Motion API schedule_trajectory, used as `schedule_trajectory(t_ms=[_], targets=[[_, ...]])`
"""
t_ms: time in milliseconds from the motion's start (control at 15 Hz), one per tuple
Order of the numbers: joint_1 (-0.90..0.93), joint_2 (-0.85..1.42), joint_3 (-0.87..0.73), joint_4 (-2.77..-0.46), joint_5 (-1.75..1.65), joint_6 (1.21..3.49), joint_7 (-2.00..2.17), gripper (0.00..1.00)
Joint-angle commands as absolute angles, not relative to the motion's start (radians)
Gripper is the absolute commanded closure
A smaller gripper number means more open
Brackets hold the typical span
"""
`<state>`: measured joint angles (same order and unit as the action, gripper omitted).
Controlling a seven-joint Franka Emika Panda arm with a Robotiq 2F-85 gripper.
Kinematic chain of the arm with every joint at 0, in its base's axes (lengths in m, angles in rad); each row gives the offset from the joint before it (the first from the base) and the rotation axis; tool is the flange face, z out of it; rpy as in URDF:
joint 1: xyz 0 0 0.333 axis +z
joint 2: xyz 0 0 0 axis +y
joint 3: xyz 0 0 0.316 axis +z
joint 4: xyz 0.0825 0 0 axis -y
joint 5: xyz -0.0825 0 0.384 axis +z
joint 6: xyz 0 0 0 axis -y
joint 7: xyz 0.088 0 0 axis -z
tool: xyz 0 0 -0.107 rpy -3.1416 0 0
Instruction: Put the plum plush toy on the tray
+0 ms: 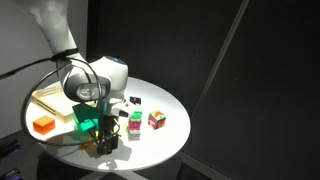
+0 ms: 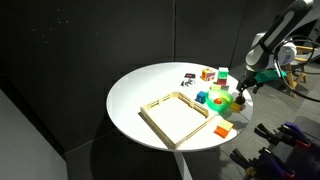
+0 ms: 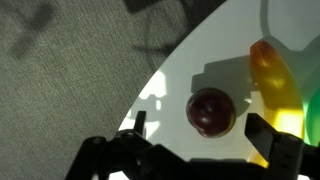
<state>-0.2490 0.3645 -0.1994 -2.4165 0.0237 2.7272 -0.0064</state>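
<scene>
Plum plush toy (image 3: 210, 110) sits on the white bench (image 2: 135, 95), close to its rim, grey floor (image 3: 60, 60) showing right past the edge in the wrist view. Small, round, dark red-purple, looks soft. Gripper (image 3: 197, 124) hangs directly over it, fingers (image 3: 272, 142) spread wide, one on each side of the toy, neither touching it. Nothing is held. Yellow banana (image 3: 275, 85) lies just beside the toy, on the side away from the edge. In both exterior views the toy itself is too small and too hidden under the gripper to pick out for sure.

Green bowl (image 2: 222, 100) stands near the gripper, and an orange block (image 2: 222, 130) sits between bowl and bench edge. Tray (image 2: 158, 102), light wood, nothing in it, is well apart from the toy, past the bowl.

Risks, as I judge them: the toy is round and near the rim, so a finger landing off-centre could knock it and roll it off onto the floor. A soft ball may also squirt out of a shallow pinch. The far finger could catch the banana and drag it along. Carrying the toy low toward the tray could clip the bowl.
</scene>
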Motion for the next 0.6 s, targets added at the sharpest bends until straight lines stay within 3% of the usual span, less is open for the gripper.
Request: schedule_trajectory(t_ms=[0,533], targets=[[-0.259,0.376,-0.184,-2.412,0.043,2.752,-0.034,0.0],[-0.265,0.415,-0.177,-2.395,0.042,2.777,-0.038,0.0]])
